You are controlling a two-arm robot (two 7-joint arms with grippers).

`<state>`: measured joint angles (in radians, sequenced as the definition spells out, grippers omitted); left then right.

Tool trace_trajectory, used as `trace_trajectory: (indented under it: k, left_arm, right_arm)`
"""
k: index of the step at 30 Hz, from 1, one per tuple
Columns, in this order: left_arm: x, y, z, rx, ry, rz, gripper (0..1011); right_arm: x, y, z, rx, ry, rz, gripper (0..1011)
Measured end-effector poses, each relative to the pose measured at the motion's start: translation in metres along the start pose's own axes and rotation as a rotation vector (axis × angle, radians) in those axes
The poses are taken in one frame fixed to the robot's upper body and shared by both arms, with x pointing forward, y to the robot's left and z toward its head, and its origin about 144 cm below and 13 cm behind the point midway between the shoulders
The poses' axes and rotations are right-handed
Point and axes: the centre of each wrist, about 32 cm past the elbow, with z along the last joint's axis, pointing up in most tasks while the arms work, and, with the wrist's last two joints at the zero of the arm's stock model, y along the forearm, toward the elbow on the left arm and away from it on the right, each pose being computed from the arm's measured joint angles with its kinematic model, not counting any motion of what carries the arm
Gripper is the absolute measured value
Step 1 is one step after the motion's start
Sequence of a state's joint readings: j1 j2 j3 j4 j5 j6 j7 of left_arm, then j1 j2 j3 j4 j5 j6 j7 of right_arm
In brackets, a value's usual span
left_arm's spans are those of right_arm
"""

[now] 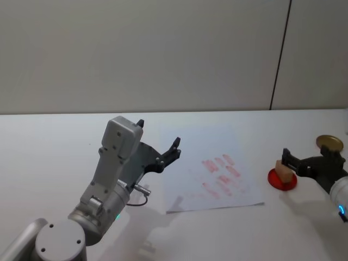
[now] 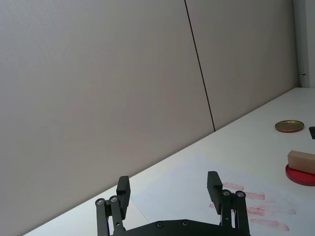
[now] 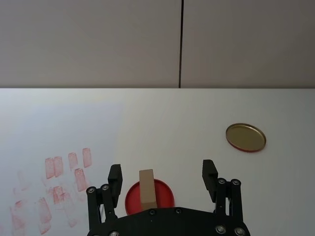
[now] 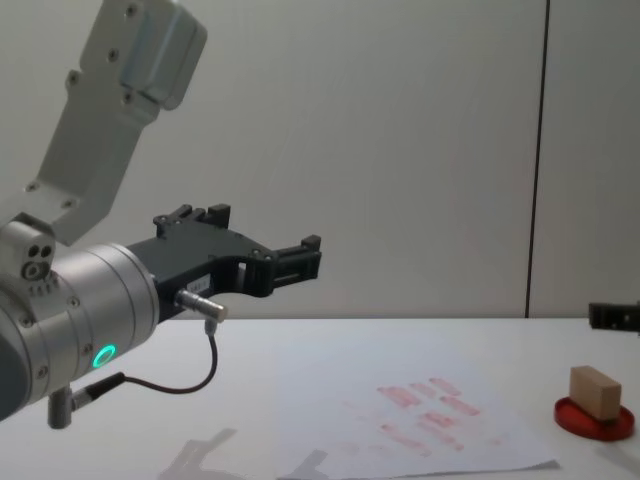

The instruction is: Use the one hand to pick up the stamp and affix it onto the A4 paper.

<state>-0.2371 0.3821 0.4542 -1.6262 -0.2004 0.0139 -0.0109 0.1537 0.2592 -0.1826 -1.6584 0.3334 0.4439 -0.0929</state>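
Two arms show in the head view. At lower left we note the left gripper (image 1: 158,133), raised above the white table (image 1: 54,147). Its jaws are spread wide with nothing between them, and a black cable (image 4: 205,375) loops below its wrist. At centre the A4 paper (image 1: 190,174) lies flat, with a cluster of red prints on its right half. Just beside the sheet's right edge, not touching it, sits a round red ink pad (image 1: 292,182). The stamp (image 1: 283,169), pale wood, stands on it. At far right the right gripper (image 1: 307,154) reaches in from the frame edge, jaws wide apart and empty. In the right wrist view we see the stamp between the two fingers (image 3: 209,172), with a gap on each side. A gold lid (image 1: 329,143) lies at the upper right, behind that gripper.
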Motion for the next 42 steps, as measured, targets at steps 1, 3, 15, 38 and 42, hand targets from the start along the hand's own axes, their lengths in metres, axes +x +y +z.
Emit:
trace_trajectory:
  k: [1, 3, 15, 38, 42]
  left_arm:
    - [0.000, 0.000, 0.000, 0.000, 0.000, 0.000, 993]
    - [0.000, 0.000, 0.000, 0.000, 0.000, 0.000, 993]
    - [0.000, 0.000, 0.000, 0.000, 0.000, 0.000, 993]
    - [0.000, 0.000, 0.000, 0.000, 0.000, 0.000, 993]
    - [0.000, 0.000, 0.000, 0.000, 0.000, 0.000, 993]
  right_arm:
    - [0.000, 0.002, 0.000, -0.007, 0.001, 0.000, 1001]
    - [0.001, 0.007, 0.000, -0.022, 0.001, 0.001, 1001]
    - [-0.001, 0.034, 0.000, -0.095, -0.008, 0.040, 1001]
    - [-0.008, 0.052, -0.001, -0.183, -0.039, 0.078, 567]
    - [-0.008, 0.052, -0.001, -0.190, -0.042, 0.075, 426]
